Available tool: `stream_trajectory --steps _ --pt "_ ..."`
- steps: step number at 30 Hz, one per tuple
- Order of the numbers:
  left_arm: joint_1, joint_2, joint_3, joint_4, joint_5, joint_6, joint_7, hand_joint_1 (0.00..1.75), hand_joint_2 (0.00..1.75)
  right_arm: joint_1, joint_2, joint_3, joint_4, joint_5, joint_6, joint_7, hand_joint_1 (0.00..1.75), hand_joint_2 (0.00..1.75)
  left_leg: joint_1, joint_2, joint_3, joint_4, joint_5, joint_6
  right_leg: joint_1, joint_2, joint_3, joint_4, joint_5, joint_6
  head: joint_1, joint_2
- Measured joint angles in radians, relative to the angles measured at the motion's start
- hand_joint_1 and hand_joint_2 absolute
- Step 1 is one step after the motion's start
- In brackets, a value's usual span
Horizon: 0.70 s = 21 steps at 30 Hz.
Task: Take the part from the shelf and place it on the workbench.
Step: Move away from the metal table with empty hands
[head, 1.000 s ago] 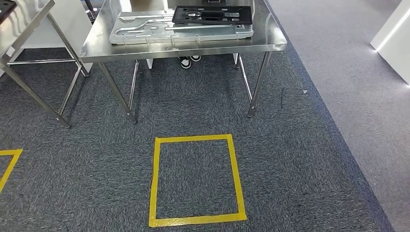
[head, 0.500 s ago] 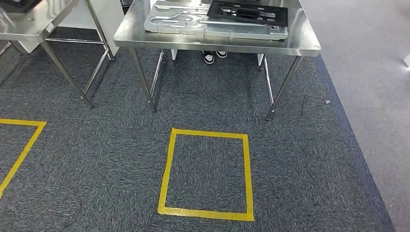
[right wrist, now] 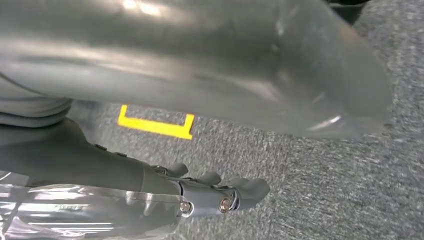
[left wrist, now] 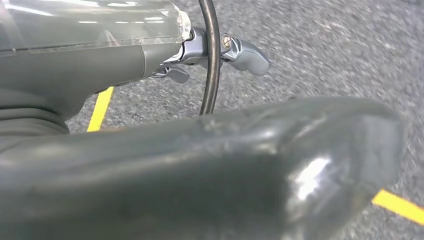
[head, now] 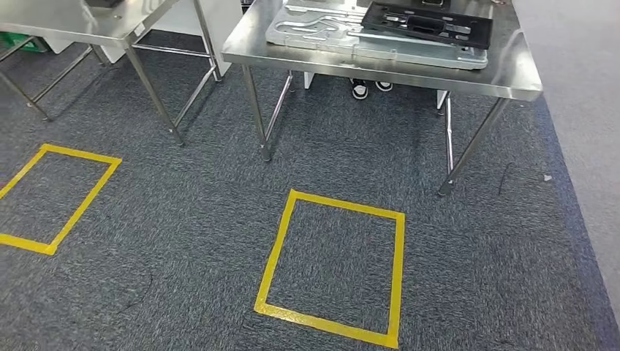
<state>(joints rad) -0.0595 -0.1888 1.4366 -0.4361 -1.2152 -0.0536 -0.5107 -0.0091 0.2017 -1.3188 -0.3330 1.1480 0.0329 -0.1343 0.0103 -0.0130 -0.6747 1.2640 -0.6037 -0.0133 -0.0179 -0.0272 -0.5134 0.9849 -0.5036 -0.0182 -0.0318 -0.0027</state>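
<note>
The left hand (left wrist: 200,150) hangs over grey carpet in its wrist view, its thick thumb across the front and its darker fingers (left wrist: 245,52) reaching out past it; a dark cable loops between them, but nothing is gripped, and the fingers lie apart from the thumb. The right hand (right wrist: 200,165) also hangs over the carpet with nothing in it, the thumb wide of the fingers (right wrist: 245,192), which stretch out loosely.

Taking the steel tabletop (head: 512,73) as the landmark: a large silver stamped panel (head: 322,33) lies flat on it, and a black part (head: 431,22) rests on top of that panel, toward the tabletop's right end as the head view shows it. Under the tabletop, between its legs, a pair of black-and-white shoes (head: 369,88) stands on the carpet. On the carpet in front of the tabletop, nearer the robot, is a yellow tape rectangle (head: 281,241). A second yellow tape rectangle (head: 88,194) lies well to the left of that, in front of a second steel tabletop (head: 80,29) that stands just left of the landmark one. To the right of the landmark tabletop the dark carpet (head: 183,292) gives way to a paler grey strip (head: 585,110).
</note>
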Motion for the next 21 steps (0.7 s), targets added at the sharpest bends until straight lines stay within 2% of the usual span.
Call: stream_trajectory --steps 1,2,3,5,6,7,9,10,11,12,14,15,16,17,18,19,21 --pt "0.001 0.001 0.000 0.000 0.000 0.001 0.000 0.00 0.00 -0.001 0.000 0.000 0.003 0.001 0.000 0.002 0.00 0.00 0.002 0.004 -0.008 0.023 -0.001 -0.002 0.001 -0.013 -0.001 0.001 -0.001 0.000 0.000 0.000" --pt "0.002 0.003 0.000 0.001 0.000 0.001 0.000 0.00 0.00 -0.002 0.000 0.000 0.006 0.001 0.000 0.003 0.00 0.00 0.003 0.009 0.004 0.006 0.016 -0.003 0.001 -0.025 -0.001 0.003 -0.002 0.001 0.000 0.000" --pt "0.003 0.005 0.000 0.001 0.000 0.002 0.000 0.00 0.00 -0.003 0.000 0.000 0.009 0.001 0.000 0.004 0.00 0.00 0.004 0.017 0.036 -0.050 0.048 -0.003 0.001 -0.037 0.000 0.005 -0.004 0.002 0.000 0.000" --pt "0.000 0.009 0.000 0.002 0.000 0.003 0.000 0.00 0.00 -0.006 0.000 0.000 0.015 0.002 0.000 0.006 0.00 0.00 0.000 0.055 0.111 -0.192 0.099 0.002 0.003 -0.058 0.003 0.009 -0.010 0.010 0.000 0.000" --pt "-0.001 0.010 0.000 0.003 0.001 0.005 0.001 0.00 0.00 -0.007 0.000 0.000 0.018 0.002 0.000 0.006 0.00 0.00 -0.002 0.068 0.133 -0.236 0.110 0.007 0.006 -0.067 0.005 0.011 -0.012 0.014 0.000 0.000" --pt "-0.001 0.012 0.000 0.005 0.001 0.006 0.001 0.00 0.00 -0.009 -0.001 0.000 0.020 0.003 0.000 0.006 0.00 0.00 -0.005 0.075 0.141 -0.256 0.111 0.011 0.008 -0.075 0.007 0.011 -0.013 0.019 0.000 0.000" --pt "0.001 0.015 0.000 0.009 0.002 0.010 0.004 0.00 0.00 -0.014 -0.001 0.000 0.023 0.006 -0.001 0.006 0.00 0.00 -0.008 0.056 0.137 -0.259 0.115 0.021 0.010 -0.090 0.011 0.009 -0.013 0.030 0.000 0.000" --pt "0.003 0.016 0.000 0.010 0.002 0.012 0.005 0.00 0.00 -0.017 -0.001 0.000 0.025 0.007 -0.001 0.006 0.00 0.00 -0.007 0.046 0.137 -0.262 0.119 0.028 0.008 -0.085 0.012 0.012 -0.018 0.036 0.000 0.000" --pt "0.003 0.017 0.000 0.012 0.002 0.014 0.005 0.00 0.00 -0.018 -0.002 0.000 0.027 0.008 -0.001 0.006 0.00 0.00 -0.005 0.037 0.137 -0.266 0.124 0.035 0.006 -0.068 0.006 0.028 -0.033 0.041 0.000 0.000" --pt "0.002 0.018 0.000 0.014 0.003 0.015 0.006 0.00 0.00 -0.018 -0.002 0.000 0.028 0.009 -0.001 0.007 0.00 0.00 -0.002 0.027 0.137 -0.270 0.129 0.042 0.004 -0.043 -0.010 0.065 -0.059 0.044 0.001 0.000" --pt "-0.001 0.020 0.000 0.017 0.003 0.019 0.005 0.00 0.00 -0.016 -0.003 0.000 0.032 0.010 -0.002 0.007 0.00 0.00 -0.003 0.008 0.132 -0.270 0.134 0.050 0.002 0.008 -0.070 0.191 -0.129 0.047 0.001 0.000" --pt "-0.002 0.022 0.000 0.019 0.003 0.020 0.002 0.00 0.00 -0.016 -0.004 0.000 0.034 0.011 -0.002 0.007 0.00 0.00 -0.005 -0.003 0.129 -0.270 0.136 0.052 0.002 0.018 -0.101 0.253 -0.152 0.047 0.001 0.000" --pt "-0.002 0.023 0.000 0.021 0.003 0.020 -0.001 0.00 0.00 -0.015 -0.005 0.000 0.035 0.011 -0.004 0.007 0.00 0.00 -0.007 -0.015 0.128 -0.269 0.136 0.053 0.003 0.022 -0.120 0.288 -0.155 0.046 0.000 0.000" --pt "-0.002 0.026 0.000 0.025 0.003 0.021 -0.006 0.00 0.00 -0.015 -0.006 0.000 0.037 0.011 -0.006 0.007 0.00 0.00 -0.009 -0.029 0.128 -0.267 0.137 0.053 0.004 0.024 -0.121 0.285 -0.136 0.044 0.000 0.000" --pt "-0.002 0.028 -0.001 0.028 0.003 0.022 -0.010 0.00 0.00 -0.015 -0.006 0.000 0.039 0.011 -0.010 0.005 0.00 0.00 -0.011 -0.043 0.129 -0.266 0.137 0.053 0.004 0.030 -0.105 0.243 -0.101 0.039 0.000 0.000" --pt "-0.003 0.031 -0.001 0.032 0.003 0.025 -0.013 0.00 0.00 -0.015 -0.008 0.000 0.040 0.012 -0.013 0.001 0.00 0.00 -0.012 -0.056 0.129 -0.264 0.137 0.053 0.005 0.045 -0.076 0.176 -0.058 0.033 0.000 0.000" --pt "-0.007 0.038 -0.003 0.042 0.001 0.033 -0.017 0.00 0.00 -0.015 -0.012 0.000 0.043 0.013 -0.016 -0.012 0.00 0.00 -0.014 -0.081 0.126 -0.260 0.137 0.048 0.006 0.093 -0.027 0.058 -0.009 0.019 0.000 0.000"
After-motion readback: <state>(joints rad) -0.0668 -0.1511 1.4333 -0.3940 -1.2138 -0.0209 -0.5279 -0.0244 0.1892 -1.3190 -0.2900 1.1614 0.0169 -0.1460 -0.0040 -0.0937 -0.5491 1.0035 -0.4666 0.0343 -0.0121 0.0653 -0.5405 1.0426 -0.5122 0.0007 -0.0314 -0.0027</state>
